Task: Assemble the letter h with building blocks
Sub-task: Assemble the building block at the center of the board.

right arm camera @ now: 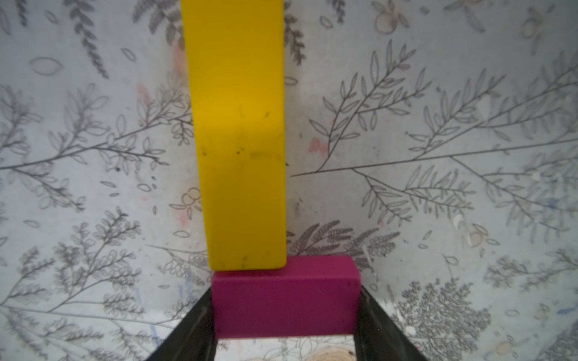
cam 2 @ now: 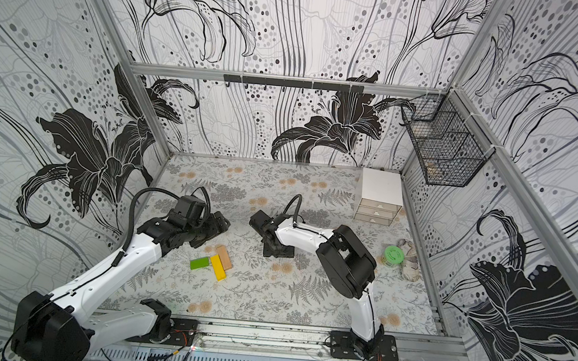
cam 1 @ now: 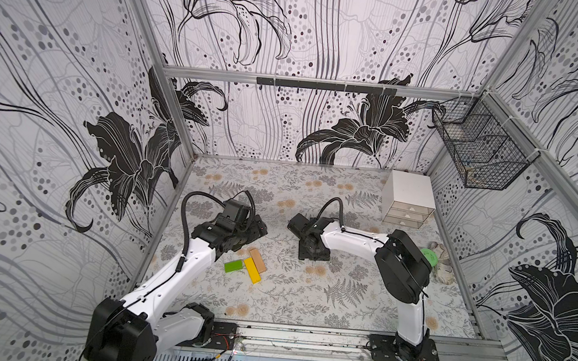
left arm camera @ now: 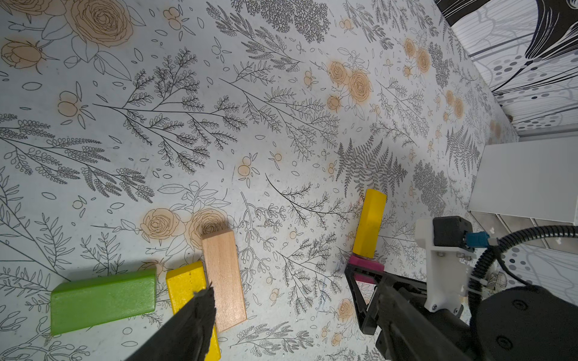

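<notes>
Right pincer (right arm camera: 285, 304): clamped on the short ends of the magenta block (left arm camera: 367, 265), down at the surface (cam 1: 305, 304); its long side meets the end of one yellow block (right arm camera: 240, 140), forming an L.

Left pincer (cam 1: 261, 229): jaws apart, empty; one finger (left arm camera: 200, 309) above the second yellow block (cam 1: 252, 270), with the wood block (cam 1: 259, 260) touching it and the green block (cam 1: 233, 265) just beside.

Blocks: flat, square-edged, rigid, likely light. Painted faces smooth, probably slippery; wood matt, grained. Best gripped across narrow sides, mid-length.
</notes>
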Motion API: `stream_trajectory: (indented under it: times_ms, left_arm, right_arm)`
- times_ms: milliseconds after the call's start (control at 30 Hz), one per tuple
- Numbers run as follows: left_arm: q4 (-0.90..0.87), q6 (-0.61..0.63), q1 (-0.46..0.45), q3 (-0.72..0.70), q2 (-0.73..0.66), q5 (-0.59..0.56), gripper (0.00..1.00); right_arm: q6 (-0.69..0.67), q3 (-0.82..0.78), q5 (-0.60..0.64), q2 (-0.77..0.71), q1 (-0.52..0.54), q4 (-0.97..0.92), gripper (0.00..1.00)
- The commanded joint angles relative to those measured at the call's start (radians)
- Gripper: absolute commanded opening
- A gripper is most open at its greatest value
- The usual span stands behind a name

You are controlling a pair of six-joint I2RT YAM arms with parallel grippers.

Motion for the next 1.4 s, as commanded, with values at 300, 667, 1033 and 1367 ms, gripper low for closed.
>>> stream_trajectory:
  times_ms: [300,667,1033,1367]
  left_arm:
    - [0.004,0.02,0.008,0.04,0.01,0.003,0.84]
    - [0.001,0.018,0.008,0.028,-0.002,0.001,0.84]
    - [0.002,0.012,0.007,0.022,-0.007,0.004,0.84]
    - [-0.018,0.001,0.008,0.014,-0.033,-0.028,0.84]
  right_arm:
    - [0.013,-0.044,-0.009,0.059,-0.022,-0.005,0.59]
    - [-0.013,-0.044,-0.032,0.048,-0.022,0.007,0.7]
    - [-0.055,-0.035,-0.011,-0.03,-0.019,-0.046,0.83]
    - [-0.111,-0.044,0.06,-0.238,0.02,-0.128,0.9]
